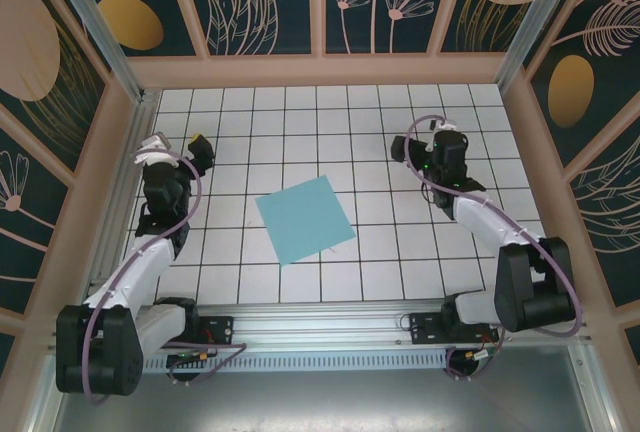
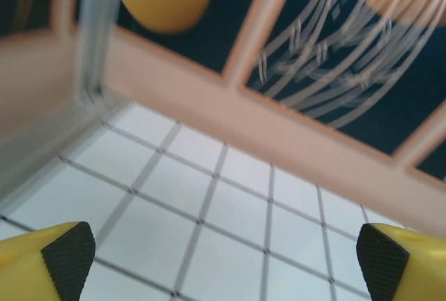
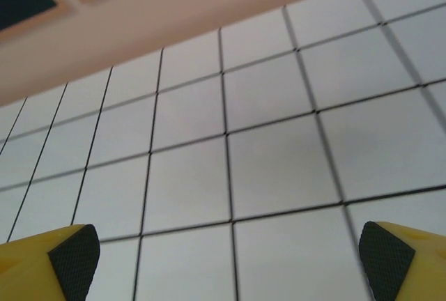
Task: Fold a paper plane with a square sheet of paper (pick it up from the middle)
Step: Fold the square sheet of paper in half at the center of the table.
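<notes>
The square sheet of paper (image 1: pixel 305 219) lay flat and unfolded on the white tiled table (image 1: pixel 400 252). It was turned a little askew to the grid lines, roughly midway between the two arms, and neither arm touched it. The left gripper (image 1: pixel 185 149) hung over the far left part of the table, near the side wall (image 1: pixel 120 122) and well apart from the sheet. Its jaws were spread wide and empty: in the left wrist view the black pads (image 2: pixel 68 259) sat at the two bottom corners, with bare tiles and the dark patterned back wall (image 2: pixel 313 57) showing between them. The right gripper (image 1: pixel 428 142) was over the far right part of the table, also well clear of the sheet, and it was likewise released and held nothing. In its wrist view the pads (image 3: pixel 73 259) stood far apart above plain white tiles, with a pale wooden rail (image 3: pixel 139 29) running across the top.
</notes>
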Robot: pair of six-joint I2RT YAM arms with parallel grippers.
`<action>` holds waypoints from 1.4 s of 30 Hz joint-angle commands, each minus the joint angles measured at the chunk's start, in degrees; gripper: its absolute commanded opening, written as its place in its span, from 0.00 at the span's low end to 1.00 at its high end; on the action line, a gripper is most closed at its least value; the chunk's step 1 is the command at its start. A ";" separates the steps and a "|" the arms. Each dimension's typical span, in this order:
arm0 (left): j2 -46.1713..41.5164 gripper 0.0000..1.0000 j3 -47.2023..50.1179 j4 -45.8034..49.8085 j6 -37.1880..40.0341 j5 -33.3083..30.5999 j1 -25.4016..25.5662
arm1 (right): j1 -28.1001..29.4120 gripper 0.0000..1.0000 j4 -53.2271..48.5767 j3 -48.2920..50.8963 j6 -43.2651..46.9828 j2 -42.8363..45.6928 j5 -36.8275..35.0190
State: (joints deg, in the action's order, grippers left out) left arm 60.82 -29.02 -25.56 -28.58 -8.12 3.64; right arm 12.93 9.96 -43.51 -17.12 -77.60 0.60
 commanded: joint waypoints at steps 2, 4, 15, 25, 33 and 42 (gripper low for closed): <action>2.00 0.90 -0.27 17.76 -14.52 19.38 0.05 | 8.23 0.99 -13.54 -4.08 -5.09 -3.56 7.36; 2.68 0.93 0.72 18.53 -18.95 23.28 1.29 | 12.47 0.99 -13.90 -5.01 -7.00 -5.73 11.64; 9.98 0.72 0.43 20.58 -27.19 24.34 17.38 | 25.36 0.78 -15.92 -12.13 -10.34 -19.05 15.72; 17.93 0.48 -1.85 25.47 -27.53 19.84 22.35 | 26.80 0.66 -18.19 -15.91 -10.13 -25.53 13.47; 22.27 0.34 -0.87 20.95 -28.73 21.86 22.49 | 27.89 0.69 -19.01 -16.94 -9.01 -28.49 13.66; 25.67 0.27 -0.61 20.69 -28.42 20.24 22.46 | 29.44 0.82 -18.95 -18.09 -6.38 -30.64 19.21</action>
State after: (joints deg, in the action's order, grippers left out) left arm 84.29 -29.65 -5.08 -56.90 13.04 25.85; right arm 40.99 -7.09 -60.53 -25.17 -105.95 16.78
